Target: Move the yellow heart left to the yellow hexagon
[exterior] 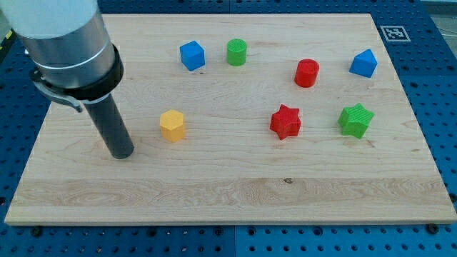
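one yellow hexagon (172, 126) is showing, no yellow heart in view; my tip (123, 153) is sitting just left of it, jawless rod, still needing a heart to push.

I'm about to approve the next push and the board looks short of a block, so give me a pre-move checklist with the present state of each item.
1. Yellow heart in view: not ok; no heart-shaped block shows on the board.
2. Yellow hexagon located: ok, at the board's left-centre.
3. My tip visible: ok, resting to the view's left of the yellow hexagon, apart from it.
4. Heart hidden behind the arm: cannot tell.
5. Other blocks away from the hexagon: ok; the blue cube and green cylinder sit well toward the view's top.
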